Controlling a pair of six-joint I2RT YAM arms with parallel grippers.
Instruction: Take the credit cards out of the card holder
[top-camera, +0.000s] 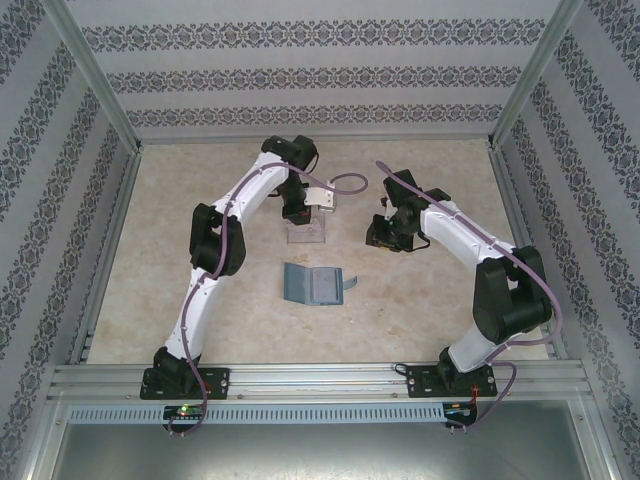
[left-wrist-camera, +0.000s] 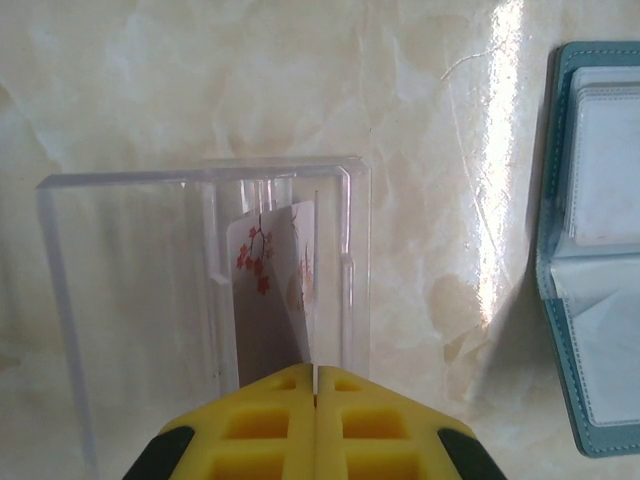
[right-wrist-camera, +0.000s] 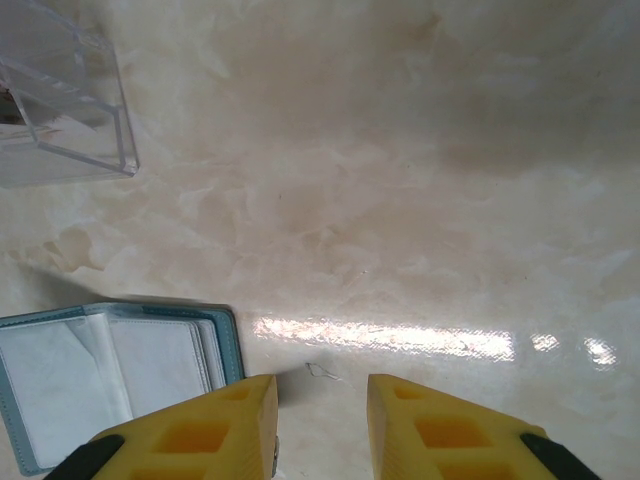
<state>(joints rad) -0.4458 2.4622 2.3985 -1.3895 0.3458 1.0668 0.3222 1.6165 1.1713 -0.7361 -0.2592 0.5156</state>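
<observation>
Card holder (top-camera: 315, 283) lies open just nearside of the clear box (top-camera: 305, 232), pockets up. My left gripper (left-wrist-camera: 315, 372) pinches a flowered credit card (left-wrist-camera: 262, 270) upright inside that box, I'd say to drop it there; my right gripper (right-wrist-camera: 320, 392) hangs right of the box, narrowly parted, empty.

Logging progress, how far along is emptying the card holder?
Done: the card holder lies open. In hand: the left gripper, shut on a flowered card, has it inside the clear box. Remaining: release it; whether pockets hold more cards is unclear. The right gripper is open.
</observation>
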